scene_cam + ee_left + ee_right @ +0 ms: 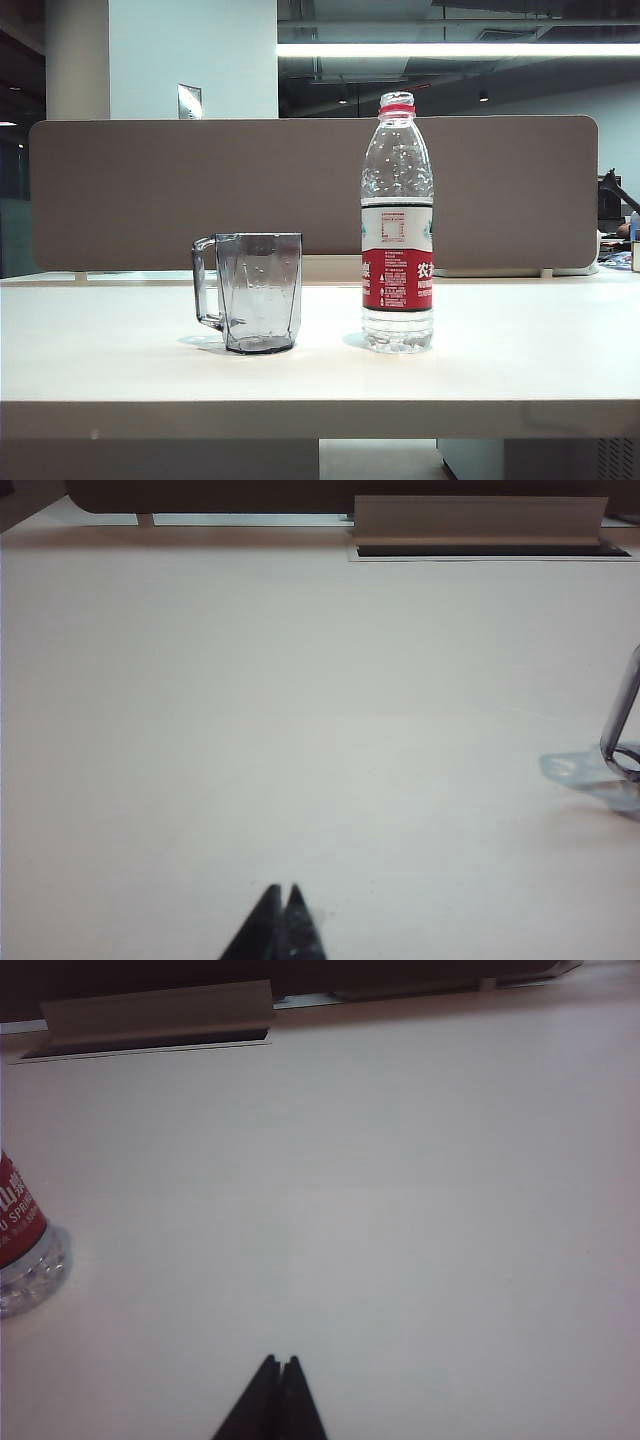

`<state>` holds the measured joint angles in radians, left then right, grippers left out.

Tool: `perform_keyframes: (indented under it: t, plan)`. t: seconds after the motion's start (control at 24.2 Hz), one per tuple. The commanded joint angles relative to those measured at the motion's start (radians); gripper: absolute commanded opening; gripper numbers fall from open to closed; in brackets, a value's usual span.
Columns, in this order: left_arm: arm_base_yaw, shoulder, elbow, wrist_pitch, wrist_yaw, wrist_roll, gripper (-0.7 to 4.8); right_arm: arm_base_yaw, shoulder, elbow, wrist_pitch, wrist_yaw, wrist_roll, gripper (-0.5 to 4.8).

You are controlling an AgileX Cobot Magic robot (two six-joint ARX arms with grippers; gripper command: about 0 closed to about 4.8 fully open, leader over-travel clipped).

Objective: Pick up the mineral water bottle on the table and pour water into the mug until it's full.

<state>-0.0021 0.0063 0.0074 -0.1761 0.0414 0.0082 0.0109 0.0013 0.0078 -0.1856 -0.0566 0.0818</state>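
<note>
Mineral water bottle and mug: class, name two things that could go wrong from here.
1. The mineral water bottle is tall and narrow; a nudge from the shut right gripper might topple it.
2. The mug stands close beside it, so a swing could knock it. The left gripper is also shut.

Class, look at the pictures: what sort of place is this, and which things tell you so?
Probably an open-plan office: a desk-like table backed by a grey partition screen, a strip light under exposed ceiling ducts, and another cluttered desk behind.
</note>
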Motion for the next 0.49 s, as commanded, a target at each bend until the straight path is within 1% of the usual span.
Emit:
perform_keyframes:
  t: [0.04, 0.37, 0.45, 0.49]
  plan:
    - [0.002, 0.001, 0.002, -0.006, 0.0, 0.002, -0.05, 0.0, -0.001, -0.007, 0.01, -0.002, 0.0, -0.05]
    - [0.0, 0.004, 0.005, -0.01, 0.0, 0.002, -0.05, 0.001, -0.001, -0.007, 0.01, -0.002, 0.0, -0.05]
    - [-0.002, 0.057, 0.031, -0.032, 0.0, 0.002, -0.05, 0.0, -0.001, -0.007, 0.01, -0.002, 0.0, -0.05]
    - [-0.016, 0.114, 0.064, -0.061, -0.004, 0.002, -0.05, 0.001, -0.001, -0.007, 0.01, -0.002, 0.0, -0.05]
